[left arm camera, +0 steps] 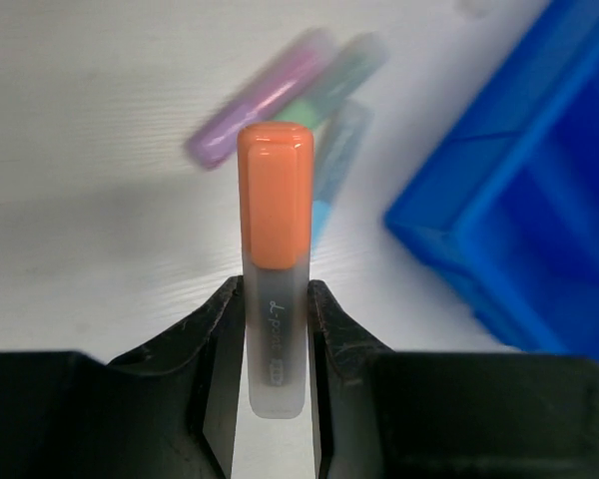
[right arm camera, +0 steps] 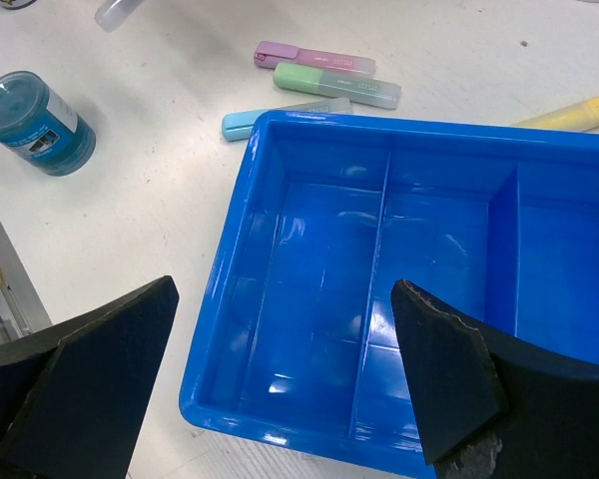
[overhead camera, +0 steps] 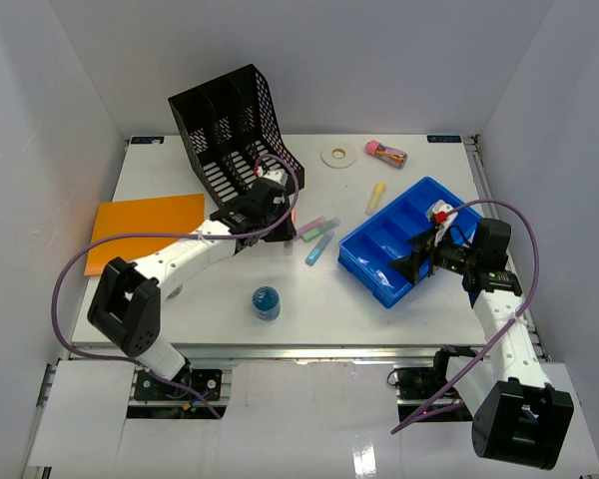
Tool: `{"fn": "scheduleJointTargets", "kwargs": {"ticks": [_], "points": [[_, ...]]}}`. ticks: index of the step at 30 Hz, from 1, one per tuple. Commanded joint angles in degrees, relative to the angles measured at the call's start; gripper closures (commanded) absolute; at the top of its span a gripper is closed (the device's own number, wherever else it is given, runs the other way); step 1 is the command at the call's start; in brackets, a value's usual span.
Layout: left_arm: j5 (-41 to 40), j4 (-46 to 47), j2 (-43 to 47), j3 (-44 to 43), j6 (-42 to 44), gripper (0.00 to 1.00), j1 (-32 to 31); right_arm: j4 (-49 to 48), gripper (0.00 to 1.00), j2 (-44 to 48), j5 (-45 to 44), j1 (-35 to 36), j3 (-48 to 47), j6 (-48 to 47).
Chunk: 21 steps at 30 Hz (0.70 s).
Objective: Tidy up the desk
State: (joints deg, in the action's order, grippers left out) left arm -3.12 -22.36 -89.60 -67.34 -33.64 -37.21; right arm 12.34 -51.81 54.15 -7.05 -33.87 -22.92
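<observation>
While the left hand (left arm camera: 277,299) clamps the orange highlighter (left arm camera: 276,200) by its barrel above the tabletop (overhead camera: 309,329) centre, right hand (right arm camera: 285,294) gapes over blue tray (overhead camera: 364,261) at 3 o'clock. Highlighter looks light, stiff, slick; mid-barrel hold suits.

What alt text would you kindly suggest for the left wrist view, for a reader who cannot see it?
The left gripper's fingers pinch an orange-capped highlighter with a frosted barrel, over the white desk. Blurred behind it lie purple, green and blue highlighters, with a blue tray at right.
</observation>
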Motion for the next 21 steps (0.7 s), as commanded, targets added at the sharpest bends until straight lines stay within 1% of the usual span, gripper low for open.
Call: {"fn": "scheduleJointTargets", "kwargs": {"ticks": [1,4,9,12,16,21], "points": [[14.5,16.6,2.2,3.5,-17.2,1.0,-1.0,-0.2,0.06,1.1,-0.4,0.1,-1.7,0.2],[16.0,24.5,-0.3,3.7,-25.6,1.0,-3.6,-0.4,0.05,1.2,-2.4,0.1,-2.0,0.9],[12.9,30.2,-6.7,0.5,-37.8,1.0,-9.0,-0.6,0.05,1.3,-5.1,0.0,-2.3,1.6],[8.1,30.3,-10.6,-1.3,-40.5,1.0,-11.4,-0.6,0.05,1.3,-5.6,0.1,-2.3,1.7],[0.5,29.7,-13.5,-3.3,-42.9,1.0,-14.6,-0.6,0.05,1.4,-5.8,-0.1,-2.5,2.0],[-4.8,25.5,-16.5,-7.0,-44.4,1.0,-17.2,-0.7,0.05,1.6,-5.6,-0.1,-2.4,2.2]]}}
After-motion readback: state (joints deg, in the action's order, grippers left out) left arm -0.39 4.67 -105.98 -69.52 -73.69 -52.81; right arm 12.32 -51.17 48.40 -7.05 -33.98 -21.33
